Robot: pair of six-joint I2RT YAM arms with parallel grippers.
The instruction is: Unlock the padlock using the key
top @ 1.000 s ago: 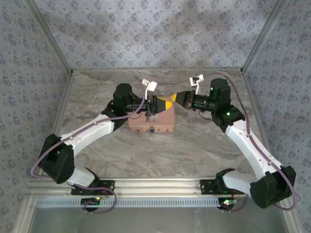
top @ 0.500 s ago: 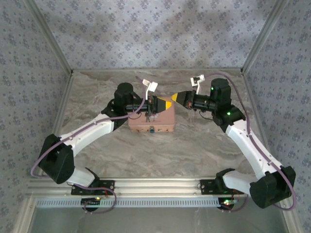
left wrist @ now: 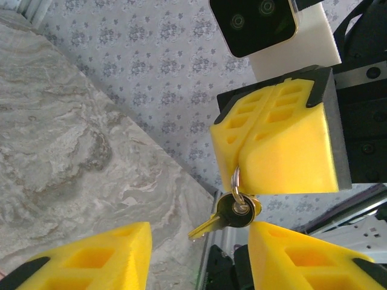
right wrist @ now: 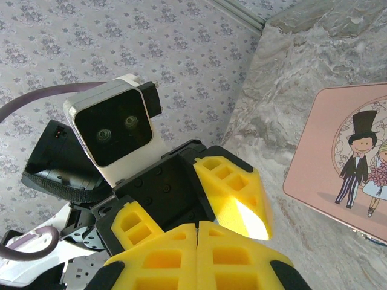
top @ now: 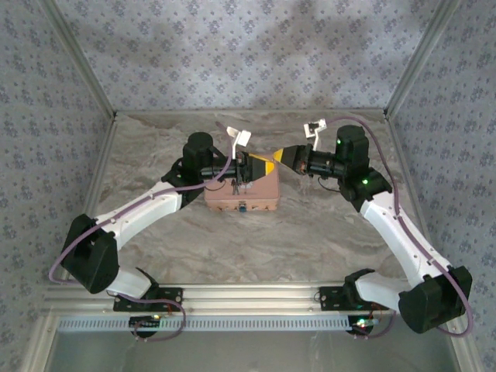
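Observation:
The brass key hangs by its ring from my right gripper, whose yellow fingers are shut on the ring. My left gripper is open, its fingers standing apart on either side of the key; the key's head rests against the tip of one finger. From above, both grippers meet over the pink tin: the left gripper faces the right gripper. The padlock is a tiny dark-blue spot on the tin's near side. In the right wrist view my right gripper is shut in front of the left one's spread fingers.
The pink tin with a cartoon couple lies flat on the marble table. Patterned walls with metal frame posts close in the table on three sides. The arm bases sit on the rail at the near edge.
My left gripper's jaws have spread apart, letting go of the key. The right gripper stays shut on the ring. Neither arm has moved noticeably.

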